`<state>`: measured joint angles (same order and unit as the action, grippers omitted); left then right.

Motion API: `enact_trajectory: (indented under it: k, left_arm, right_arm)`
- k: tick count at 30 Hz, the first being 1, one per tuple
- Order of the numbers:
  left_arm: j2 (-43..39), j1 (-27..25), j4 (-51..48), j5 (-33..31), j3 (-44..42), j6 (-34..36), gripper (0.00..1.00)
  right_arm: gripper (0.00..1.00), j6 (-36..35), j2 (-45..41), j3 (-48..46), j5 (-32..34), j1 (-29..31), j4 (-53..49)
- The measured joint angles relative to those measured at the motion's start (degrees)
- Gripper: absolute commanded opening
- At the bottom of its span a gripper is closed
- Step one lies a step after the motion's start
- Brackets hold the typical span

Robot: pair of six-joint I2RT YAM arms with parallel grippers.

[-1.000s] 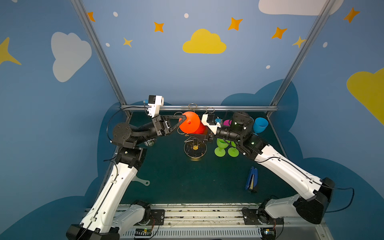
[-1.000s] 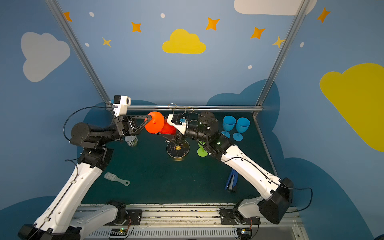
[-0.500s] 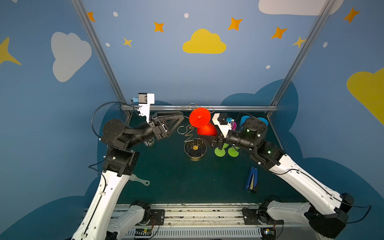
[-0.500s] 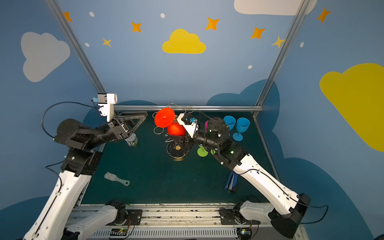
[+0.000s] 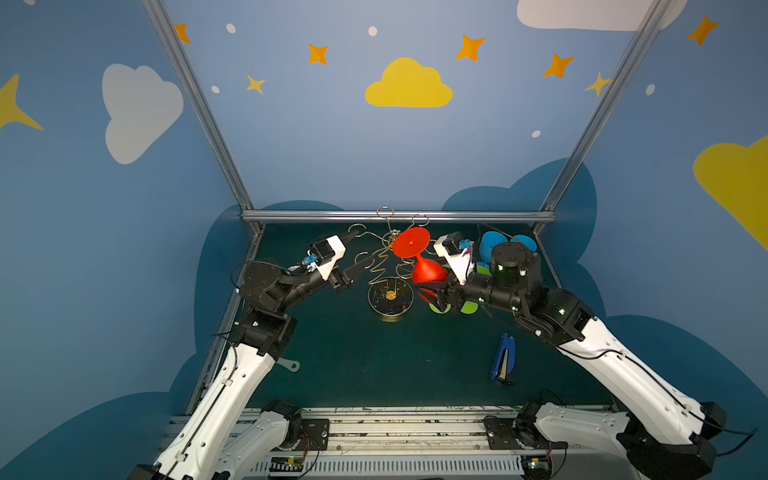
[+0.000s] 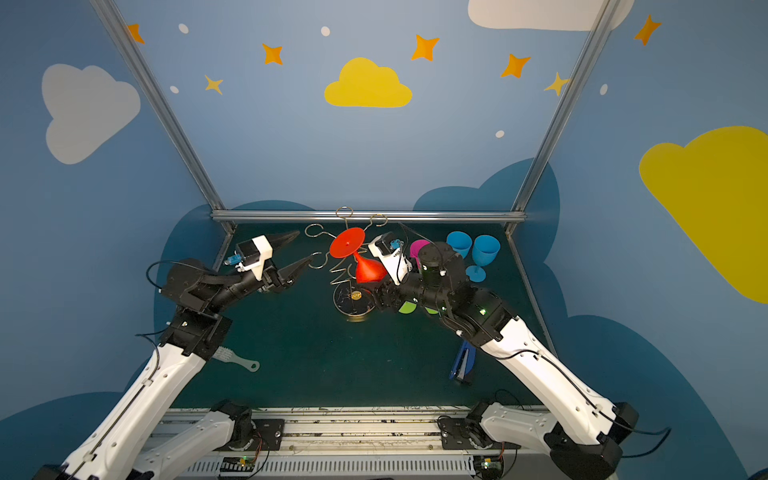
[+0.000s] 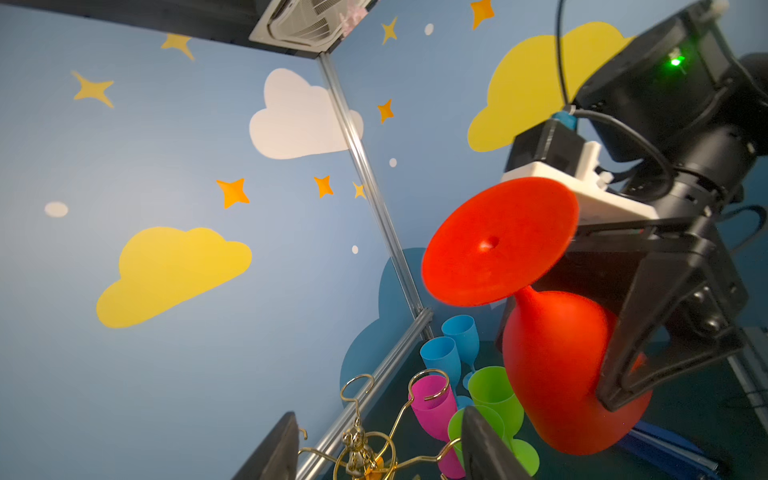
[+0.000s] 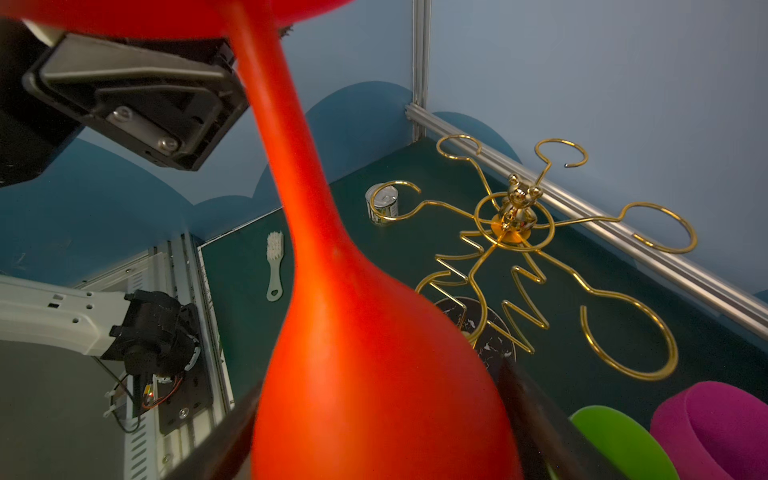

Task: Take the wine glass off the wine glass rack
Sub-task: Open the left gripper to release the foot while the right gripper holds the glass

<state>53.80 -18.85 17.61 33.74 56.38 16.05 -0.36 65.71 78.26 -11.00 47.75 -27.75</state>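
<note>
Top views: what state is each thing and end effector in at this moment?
Rack: upright, visible hooks empty.
Red glass: off the rack, foot up, tilted, held.
Right end effector: shut on red glass.
Left end effector: open, empty.
Blue glasses: standing upright.

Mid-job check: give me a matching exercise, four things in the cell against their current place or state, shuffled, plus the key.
Things
1. red wine glass
2. left gripper
3. wine glass rack
4. blue stapler

States
A. lies flat on the table
B. open, holding nothing
C. foot up, gripped at the bowl by the right gripper
D. gold wire, stands on its round base

Pairs: 1-C, 2-B, 3-D, 4-A
</note>
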Motion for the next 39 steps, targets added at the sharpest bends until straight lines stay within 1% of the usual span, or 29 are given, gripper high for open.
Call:
enact_trajectory:
  k: [2, 5, 10, 14, 18, 20, 24, 26, 28, 30, 31, 35, 39]
  left_arm:
    - [-0.1, -1.4, 0.0, 0.2, 0.0, 3.9, 0.6]
    - [-0.2, -3.0, 0.0, 0.5, 0.0, 7.6, 0.6]
    - [-0.2, -4.3, 0.0, 0.8, 0.0, 11.2, 0.59]
    - [-0.1, -4.7, 0.0, 0.8, 0.0, 12.5, 0.53]
    - [0.0, -5.0, 0.1, 0.4, 0.0, 12.6, 0.44]
    - [0.2, -5.1, 0.2, 0.3, 0.0, 12.4, 0.38]
    - [0.6, -5.5, -0.1, 0.5, 0.0, 11.9, 0.18]
    - [0.7, -5.7, -0.3, 0.4, 0.0, 12.2, 0.1]
    - [0.6, -5.4, -0.6, -0.7, 0.0, 13.1, 0.03]
    - [0.6, -5.2, -0.5, -1.9, 0.0, 13.5, 0.03]
    - [0.5, -5.3, -0.4, -2.5, 0.0, 13.5, 0.03]
    - [-0.9, -6.0, -0.4, -5.1, -0.8, 11.4, 0.03]
    - [-2.4, -5.9, -0.3, -9.4, -3.4, 5.0, 0.03]
  right_arm:
    - [0.33, 0.6, 1.1, 0.7, -0.4, 0.2, -0.5]
    - [0.32, 1.4, 2.7, 1.8, -0.9, 0.6, -0.8]
    - [0.32, 2.1, 5.0, 3.3, -2.0, 1.7, -1.0]
    - [0.32, 2.9, 6.4, 4.2, -2.6, 3.1, -1.2]
    - [0.32, 3.3, 7.7, 4.2, -3.2, 4.5, -1.5]
    - [0.32, 3.4, 8.0, 4.2, -3.3, 5.0, -1.9]
    - [0.35, 4.3, 8.3, 4.2, -3.1, 5.5, -2.2]
    - [0.41, 5.0, 8.2, 4.2, -3.1, 5.5, -2.1]
    - [0.59, 6.2, 7.9, 4.2, -3.2, 5.5, -1.9]
    - [0.69, 7.2, 7.3, 4.2, -3.4, 5.6, -1.8]
    - [0.72, 7.6, 6.9, 4.1, -3.3, 5.6, -1.6]
    - [0.8, 8.4, 4.5, 1.3, -3.5, 5.7, 1.8]
    - [0.82, 8.6, -0.2, -3.3, -3.9, 5.7, 7.3]
